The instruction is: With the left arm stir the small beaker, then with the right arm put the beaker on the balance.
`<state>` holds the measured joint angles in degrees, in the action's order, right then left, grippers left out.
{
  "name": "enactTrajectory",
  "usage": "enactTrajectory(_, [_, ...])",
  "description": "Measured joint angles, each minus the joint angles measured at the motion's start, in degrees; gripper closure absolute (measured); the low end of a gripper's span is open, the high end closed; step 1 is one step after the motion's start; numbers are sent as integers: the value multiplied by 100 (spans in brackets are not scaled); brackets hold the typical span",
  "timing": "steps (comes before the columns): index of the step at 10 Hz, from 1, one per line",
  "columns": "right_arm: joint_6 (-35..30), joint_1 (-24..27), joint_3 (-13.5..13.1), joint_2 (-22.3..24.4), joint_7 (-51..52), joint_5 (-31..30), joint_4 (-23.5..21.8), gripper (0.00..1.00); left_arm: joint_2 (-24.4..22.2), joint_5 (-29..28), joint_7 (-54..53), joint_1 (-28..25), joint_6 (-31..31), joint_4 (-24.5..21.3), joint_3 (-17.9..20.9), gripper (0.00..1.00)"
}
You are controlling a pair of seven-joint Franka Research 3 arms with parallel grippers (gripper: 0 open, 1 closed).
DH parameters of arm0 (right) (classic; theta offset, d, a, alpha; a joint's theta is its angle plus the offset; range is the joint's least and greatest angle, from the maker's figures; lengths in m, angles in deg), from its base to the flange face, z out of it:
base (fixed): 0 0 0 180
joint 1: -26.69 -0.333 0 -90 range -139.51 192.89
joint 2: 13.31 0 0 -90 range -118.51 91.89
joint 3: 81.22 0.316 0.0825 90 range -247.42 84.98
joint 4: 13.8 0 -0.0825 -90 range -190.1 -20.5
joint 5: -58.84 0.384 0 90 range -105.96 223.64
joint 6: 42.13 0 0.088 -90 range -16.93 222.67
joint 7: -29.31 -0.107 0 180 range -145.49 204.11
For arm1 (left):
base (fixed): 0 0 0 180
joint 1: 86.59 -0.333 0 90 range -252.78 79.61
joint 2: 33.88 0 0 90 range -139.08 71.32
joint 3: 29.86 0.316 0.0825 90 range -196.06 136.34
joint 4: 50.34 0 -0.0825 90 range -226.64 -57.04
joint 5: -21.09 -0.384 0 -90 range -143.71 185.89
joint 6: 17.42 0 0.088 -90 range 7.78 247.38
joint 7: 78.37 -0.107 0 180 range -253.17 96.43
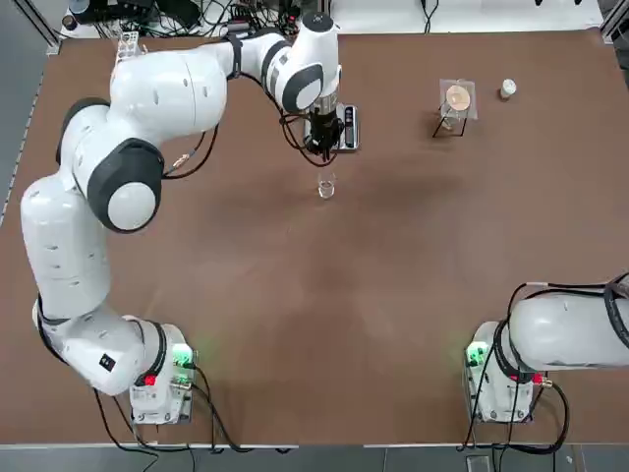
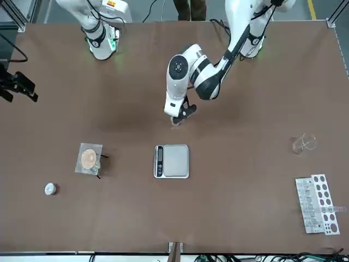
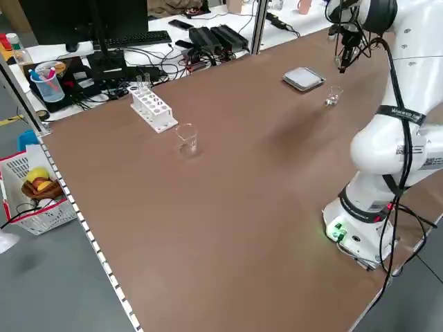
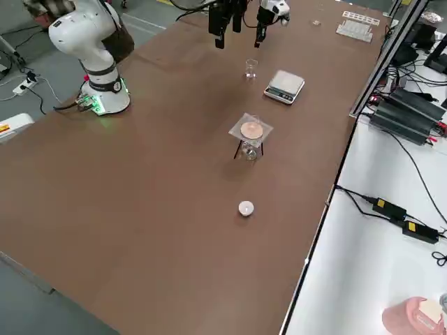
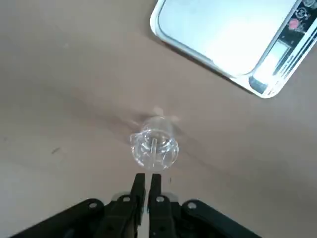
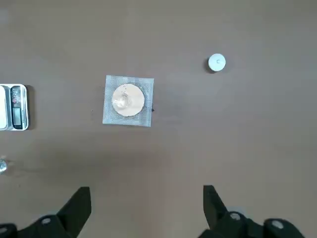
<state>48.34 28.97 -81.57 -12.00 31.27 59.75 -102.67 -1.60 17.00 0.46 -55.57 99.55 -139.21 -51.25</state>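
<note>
Front view: white test tube rack (image 2: 318, 204) at right edge, lower half, clear tube (image 2: 334, 209) lying across it. Clear wide-rim vessel (image 2: 304, 143) above the rack, right side. Left of centre: small stand (image 2: 99, 157), pale round disc (image 2: 89, 159) on top. White cap (image 2: 50, 189) lower left of the stand. Left side view: basket (image 3: 43, 219) at left edge, yellow item (image 3: 37, 174) inside; monitor (image 3: 90, 17) and keyboard (image 3: 136, 39) upper left. Right side view: pink container (image 4: 412, 318) lower right corner.

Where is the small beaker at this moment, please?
In the top view, the small beaker stands on the table about midway across, toward the far side, just nearer the robot's bases than the balance and the left gripper.
</note>
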Motion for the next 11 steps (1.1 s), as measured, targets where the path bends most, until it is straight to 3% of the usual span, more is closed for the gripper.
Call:
enactTrajectory(8, [0,-6,14,0,3,0,-1,0,-490,203,0,-85,-380,8,0,93])
enactTrajectory(11, [0,-13,25,0,3,0,42,0,-931,203,-181,-661,-883,-3,12,93])
